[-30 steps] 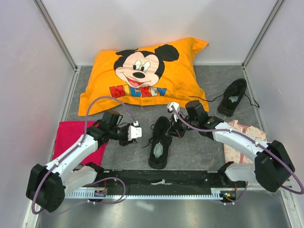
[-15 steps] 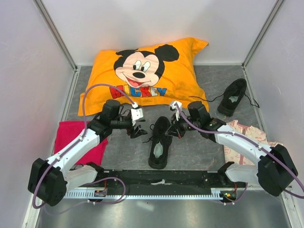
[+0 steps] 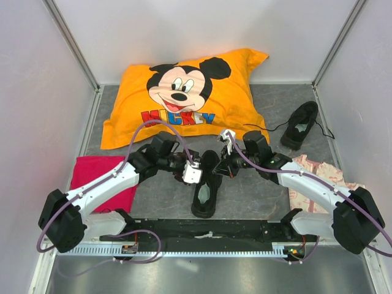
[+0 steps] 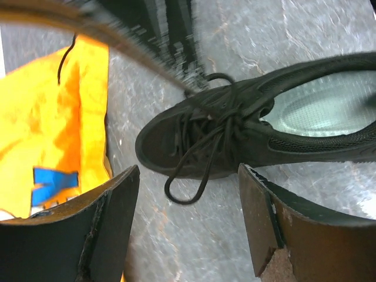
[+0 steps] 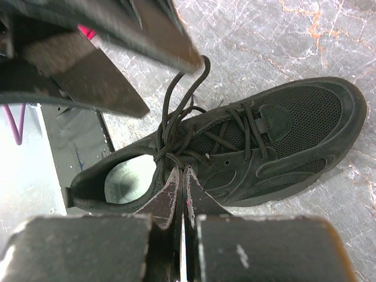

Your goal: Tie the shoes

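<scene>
The near black shoe lies in the middle of the table, toe away from the arm bases, pale insole showing. My left gripper is open at its left side; in the left wrist view the jaws stand wide apart over bare table, with a lace loop hanging off the shoe just ahead. My right gripper is at the shoe's right side, shut on a lace at the knot. The left gripper's fingers show above the shoe. The second shoe lies at the far right, laces loose.
An orange Mickey pillow fills the back of the table and shows at the left in the left wrist view. A red cloth lies under the left arm. A pink patterned cloth lies under the right arm. Grey walls stand on both sides.
My left arm has swung right from beside the red cloth to the shoe's left side, gripper open. My right gripper has stayed at the laces.
</scene>
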